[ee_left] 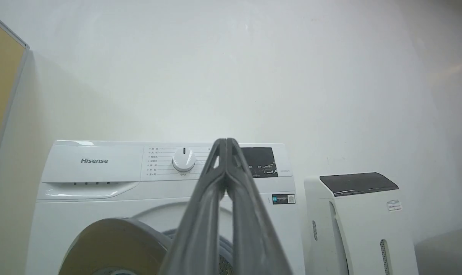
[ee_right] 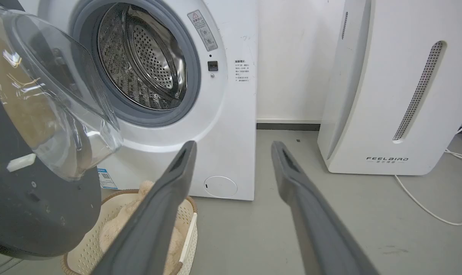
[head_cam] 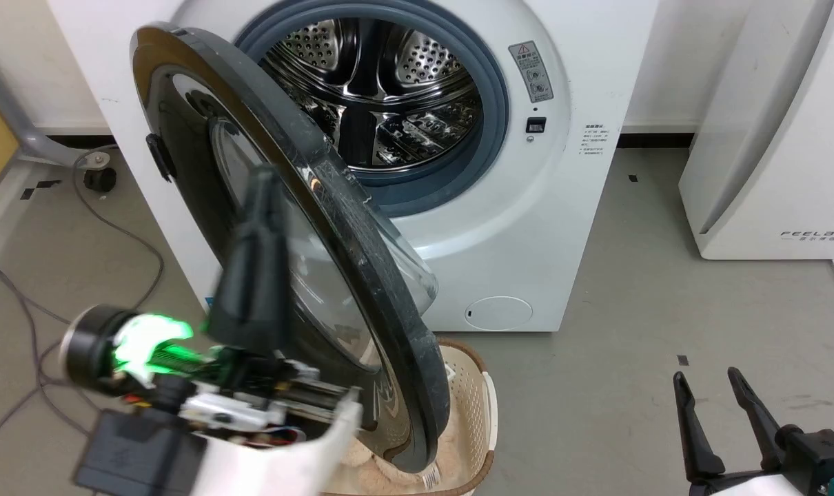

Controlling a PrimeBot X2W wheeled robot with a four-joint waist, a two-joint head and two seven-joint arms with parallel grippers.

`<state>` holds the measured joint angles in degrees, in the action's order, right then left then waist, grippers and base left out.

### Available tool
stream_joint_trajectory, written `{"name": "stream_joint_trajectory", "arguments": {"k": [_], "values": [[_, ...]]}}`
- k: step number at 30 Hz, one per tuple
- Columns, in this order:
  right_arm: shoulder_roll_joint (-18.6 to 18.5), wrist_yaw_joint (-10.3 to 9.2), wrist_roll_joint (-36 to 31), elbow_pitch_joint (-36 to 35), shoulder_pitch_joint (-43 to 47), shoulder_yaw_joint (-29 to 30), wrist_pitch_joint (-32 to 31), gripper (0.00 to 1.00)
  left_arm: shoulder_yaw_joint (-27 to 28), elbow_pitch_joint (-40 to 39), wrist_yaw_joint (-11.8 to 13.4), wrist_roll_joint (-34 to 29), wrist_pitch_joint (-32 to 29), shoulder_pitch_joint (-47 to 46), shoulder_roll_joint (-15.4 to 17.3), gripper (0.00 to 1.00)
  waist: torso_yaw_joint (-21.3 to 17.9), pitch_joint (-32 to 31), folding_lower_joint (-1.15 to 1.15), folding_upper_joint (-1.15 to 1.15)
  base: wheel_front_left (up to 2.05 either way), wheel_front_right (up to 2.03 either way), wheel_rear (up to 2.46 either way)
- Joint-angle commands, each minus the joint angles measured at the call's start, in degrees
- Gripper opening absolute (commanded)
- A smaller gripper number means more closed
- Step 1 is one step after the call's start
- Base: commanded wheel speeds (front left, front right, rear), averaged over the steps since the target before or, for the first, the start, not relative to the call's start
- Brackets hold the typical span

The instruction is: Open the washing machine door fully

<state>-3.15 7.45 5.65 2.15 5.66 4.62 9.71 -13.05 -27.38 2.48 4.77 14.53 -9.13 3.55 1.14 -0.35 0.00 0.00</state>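
Reaching side: left gripper (head_cam: pixel 262 186), fingers pressed together tip to tip with nothing between them, plain in the left wrist view (ee_left: pixel 226 147); blurred in the head view, pointing up.
Just beyond the left gripper: glossy outer face of the washing machine door (head_cam: pixel 182 138); touching or merely close, cannot tell.
Behind the left gripper's base: green light (head_cam: pixel 148 337) glowing on the wrist.
Door position: partly open, far edge close to the machine's front, near edge standing out above a basket; clear glass bowl bulging from the inner side toward the drum; low and left of the closed fingers in the left wrist view (ee_left: pixel 112 240).
Past the door: washing machine (head_cam: pixel 513 227), white, with grey rubber ring (head_cam: pixel 496 110) around the perforated steel drum (head_cam: pixel 382 89); control dial and dark display level with the left fingertips in the left wrist view (ee_left: pixel 93 183).
Below the door's near edge: cream perforated basket (head_cam: pixel 475 406) on the floor, something pale and fluffy inside.
Resting side: right gripper (head_cam: pixel 706 375), fingers spread apart, holding nothing, low over the grey floor (head_cam: pixel 631 310), well apart from the door.
Ahead of the right gripper (ee_right: pixel 234 147): lower front of the washing machine (ee_right: pixel 231 114), round white cap between the two fingertips.
Left of the right gripper: door's matte inner rim (ee_right: pixel 32 214) with the glass bowl, basket (ee_right: pixel 185 225) under it.
Right of the right gripper: white FEELBIRD appliance (ee_right: pixel 387 95), white cord on the floor beside it.
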Motion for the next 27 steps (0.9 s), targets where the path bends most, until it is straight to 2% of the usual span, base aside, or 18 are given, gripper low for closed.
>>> {"name": "stream_joint_trajectory", "arguments": {"k": [1, 10, 15, 22, 27], "values": [[0.3, 0.03, 0.4, 0.2, 0.8, 0.0, 0.2, 1.0, -1.1, -0.5, -0.4, 0.2, -0.4, -1.1, -0.2, 0.0, -0.1, 0.0, 0.0, 0.0, 0.0, 0.0, 0.0], [0.3, 0.03, 0.6, 0.5, 0.9, 0.0, 0.0, 1.0, -15.8, 3.5, -4.0, 4.5, -8.8, -2.6, -0.6, 0.0, -0.2, 0.2, 0.0, 0.0, 0.0, 0.0, 0.0], [0.3, 0.03, 1.0, 1.0, 0.8, -0.2, -0.1, 1.0, -22.6, 8.5, -4.7, 7.1, -14.4, -1.5, -0.6, 0.0, -0.3, 0.4, 0.0, 0.0, 0.0, 0.0, 0.0], [0.3, 0.03, 1.5, 1.8, 0.8, -0.3, 0.0, 1.0, -27.1, 15.7, -4.1, 10.3, -22.6, 2.1, -0.6, 0.0, -0.5, 0.6, 0.0, 0.0, 0.0, 0.0, 0.0], [0.3, 0.03, 1.8, 2.2, 0.5, -0.6, 0.0, 1.0, -26.2, 22.5, -2.1, 10.6, -22.9, 1.8, -0.6, 0.0, -0.7, 0.8, 0.0, 0.0, 0.0, 0.0, 0.0]]}}
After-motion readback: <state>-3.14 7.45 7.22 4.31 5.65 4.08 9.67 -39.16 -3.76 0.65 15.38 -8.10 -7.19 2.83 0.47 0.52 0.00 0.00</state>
